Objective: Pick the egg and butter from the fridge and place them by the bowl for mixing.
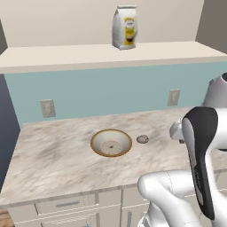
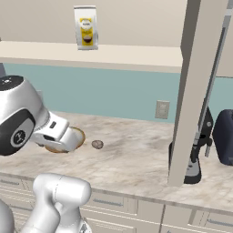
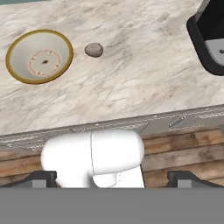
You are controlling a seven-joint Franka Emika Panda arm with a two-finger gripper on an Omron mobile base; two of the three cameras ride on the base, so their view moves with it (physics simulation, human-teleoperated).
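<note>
The bowl [image 1: 111,143] [image 3: 39,56], tan-rimmed with a cream inside, sits on the marble counter [image 1: 53,159]. The egg [image 1: 142,139] [image 2: 97,144] [image 3: 93,50], small and beige-grey, lies on the counter just right of the bowl, apart from it. In the right base view my arm covers most of the bowl [image 2: 79,135]. My gripper [image 3: 113,178] hangs above the counter's front edge, well back from both. It is open, its fingertips [image 3: 43,177] wide apart with nothing between them. An open wall cabinet door [image 2: 193,91] with a grey bar handle hangs at the right. The butter is out of view.
A dark coffee machine [image 2: 195,152] [image 3: 210,43] stands on the counter behind the open cabinet door, with another dark appliance [image 2: 225,136] at the far right. A white and yellow bag [image 1: 125,26] stands on the shelf above. Drawers [image 1: 66,205] run below the counter edge.
</note>
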